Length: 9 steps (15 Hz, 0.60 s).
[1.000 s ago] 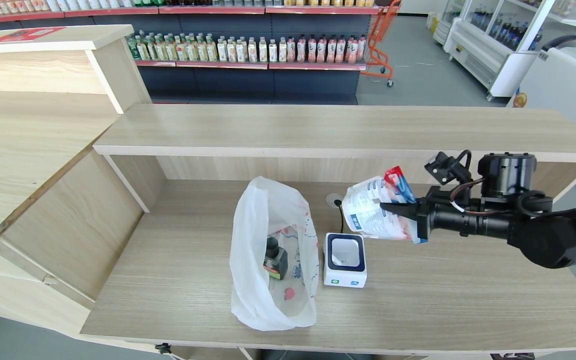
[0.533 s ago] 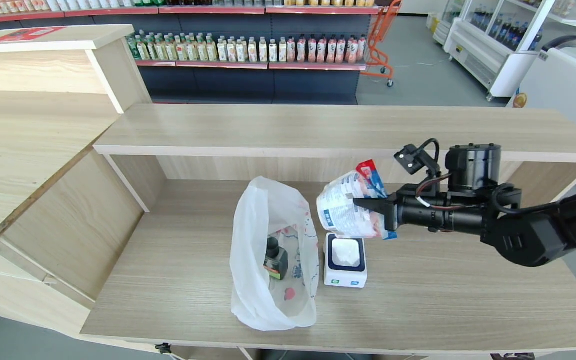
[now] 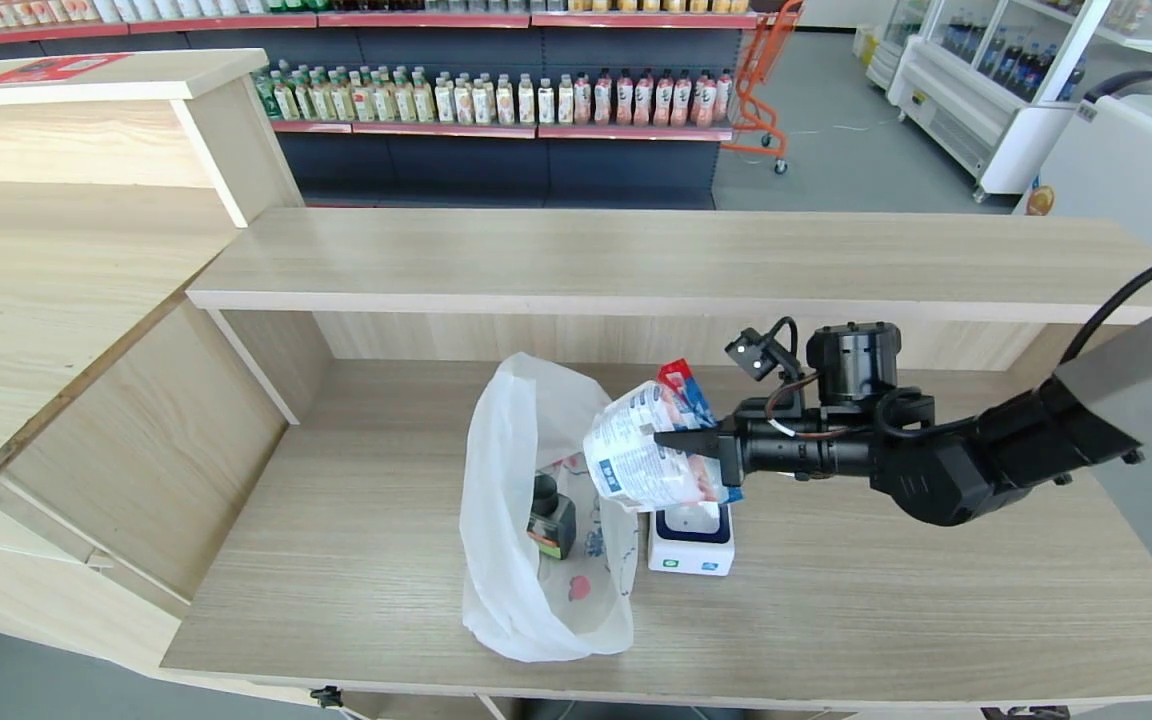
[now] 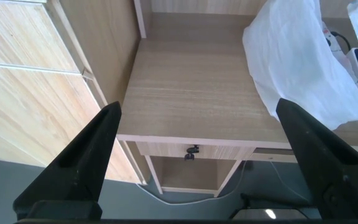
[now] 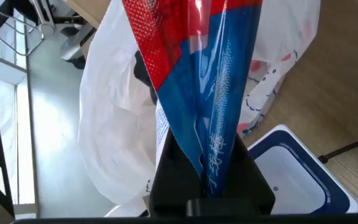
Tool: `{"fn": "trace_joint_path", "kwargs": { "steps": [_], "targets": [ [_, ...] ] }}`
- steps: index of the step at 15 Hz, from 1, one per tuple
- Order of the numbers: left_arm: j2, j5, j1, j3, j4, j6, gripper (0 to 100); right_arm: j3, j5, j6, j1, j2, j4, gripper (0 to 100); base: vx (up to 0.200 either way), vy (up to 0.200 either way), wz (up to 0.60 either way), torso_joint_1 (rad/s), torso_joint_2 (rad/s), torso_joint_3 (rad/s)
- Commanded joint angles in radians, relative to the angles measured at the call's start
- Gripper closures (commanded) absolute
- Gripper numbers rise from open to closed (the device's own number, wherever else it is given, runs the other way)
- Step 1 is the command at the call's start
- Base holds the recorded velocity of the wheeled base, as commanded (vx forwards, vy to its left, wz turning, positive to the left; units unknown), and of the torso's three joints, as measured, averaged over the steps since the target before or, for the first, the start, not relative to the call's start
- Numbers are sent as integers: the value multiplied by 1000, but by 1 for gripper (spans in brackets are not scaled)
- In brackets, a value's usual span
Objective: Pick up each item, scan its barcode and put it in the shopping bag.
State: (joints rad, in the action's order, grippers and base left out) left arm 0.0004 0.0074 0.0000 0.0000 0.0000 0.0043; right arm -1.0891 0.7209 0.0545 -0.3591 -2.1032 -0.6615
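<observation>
Leftward since the earlier frames, the right end effector [image 3: 664,440] has carried the packet [image 3: 631,455] from right of the scanner [image 3: 691,548] to the middle of the head view, where it hangs over the scanner and overlaps the shopping bag [image 3: 511,570] rim. If the scan has registered, the packet should probably travel on until it sits wholly over the open mouth, then go down before release, so the thin plastic is not dragged shut and the dark bottle [image 3: 549,520] inside is not knocked. Close up, the right wrist view shows the jaws pinching the packet's red-and-blue sealed edge [image 5: 210,93]. From the left wrist view, the left end effector [image 4: 197,109] is spread wide and empty near the counter [image 4: 191,93] edge.
</observation>
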Motion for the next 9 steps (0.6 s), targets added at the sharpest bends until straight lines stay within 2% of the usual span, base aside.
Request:
{"fn": "trace_joint_path", "kwargs": {
  "steps": [1,9],
  "targets": [
    [1,0,0,0,0,0,0,-32,0,1,-3,-63,2,100,0,0,0,0,0,0],
    [1,0,0,0,0,0,0,-222,-92,10,-78,-218,-3,100,0,0,0,0,0,0]
  ]
}}
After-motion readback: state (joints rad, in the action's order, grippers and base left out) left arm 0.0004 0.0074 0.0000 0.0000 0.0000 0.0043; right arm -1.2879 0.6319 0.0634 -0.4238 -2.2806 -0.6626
